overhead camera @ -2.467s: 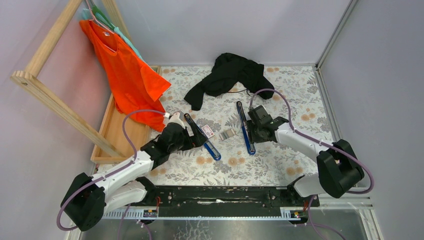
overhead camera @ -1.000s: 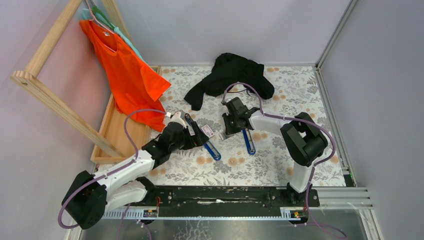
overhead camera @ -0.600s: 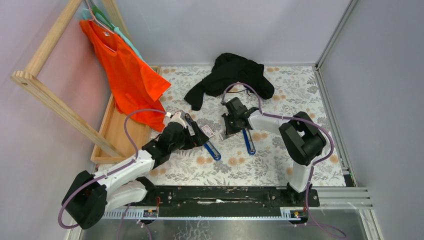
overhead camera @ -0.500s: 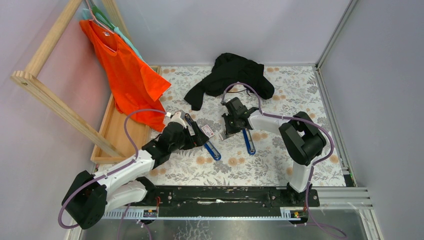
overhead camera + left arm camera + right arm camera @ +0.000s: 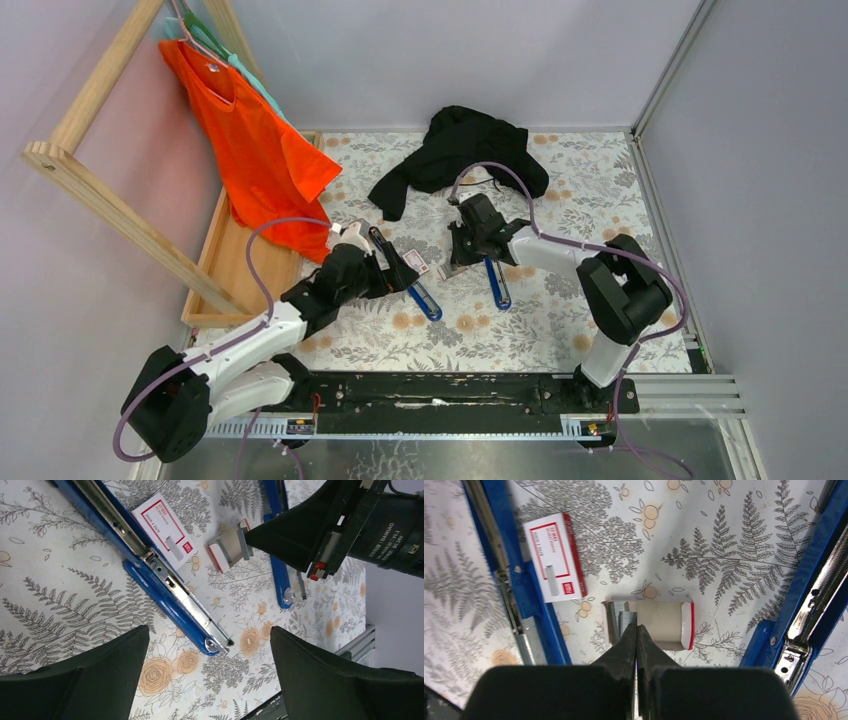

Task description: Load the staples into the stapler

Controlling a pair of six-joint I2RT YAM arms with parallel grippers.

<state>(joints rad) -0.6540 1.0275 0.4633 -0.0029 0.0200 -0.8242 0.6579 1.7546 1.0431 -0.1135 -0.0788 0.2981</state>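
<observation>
Two blue staplers lie open on the floral cloth, the left stapler (image 5: 405, 272) (image 5: 150, 565) (image 5: 514, 575) and the right stapler (image 5: 490, 265) (image 5: 809, 580). Between them lie the staples: a white-and-red box (image 5: 418, 266) (image 5: 165, 537) (image 5: 555, 555) and its small tray (image 5: 455, 270) (image 5: 230, 552) (image 5: 664, 625) holding grey staple strips (image 5: 624, 619). My right gripper (image 5: 456, 262) (image 5: 636, 628) is shut, its tips down at the strips in the tray; a grey staple strip is held between the fingers. My left gripper (image 5: 388, 276) (image 5: 207, 680) hangs open above the left stapler's near end, holding nothing.
A black garment (image 5: 460, 145) lies at the back of the cloth. An orange shirt (image 5: 250, 140) hangs on a wooden rack at the left, over a wooden tray (image 5: 232, 265). Grey walls close the table in at the back and the right.
My right gripper closed fully over the tray, and that arm's elbow swung out to the right. The left arm and both staplers stayed put.
</observation>
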